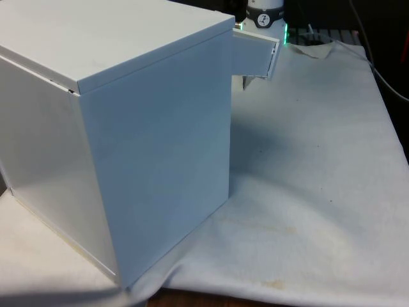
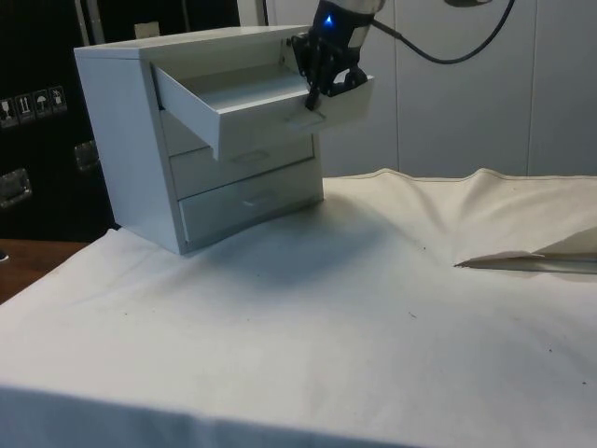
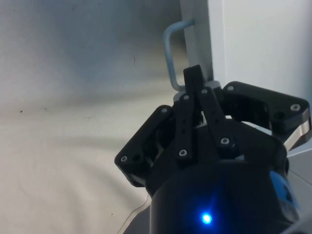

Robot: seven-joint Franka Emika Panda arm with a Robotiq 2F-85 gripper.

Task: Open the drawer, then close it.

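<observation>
A white cloth (image 2: pixel 373 308) covers the table. On it, towards one end, stands a white chest of drawers (image 2: pixel 201 140) with four drawers stacked one above another. In the front view the chest turns its plain side to the camera.

The top drawer (image 2: pixel 252 103) is pulled well out of the chest, its open tray showing in the side view; the three drawers below it sit flush. In the front view, the drawer's front panel (image 1: pixel 255 54) juts out past the chest's far corner.

The black gripper (image 2: pixel 322 70) hangs at the front edge of the open drawer. In the wrist view its two fingers (image 3: pixel 195 105) lie pressed together, with the drawer's pale bar handle (image 3: pixel 170 56) just beyond their tips; whether they pinch the handle or only rest beside it cannot be told.

Judged from this, the opening step looks done or nearly so. The next move calls for backing the gripper away, leaving the drawer open.
</observation>
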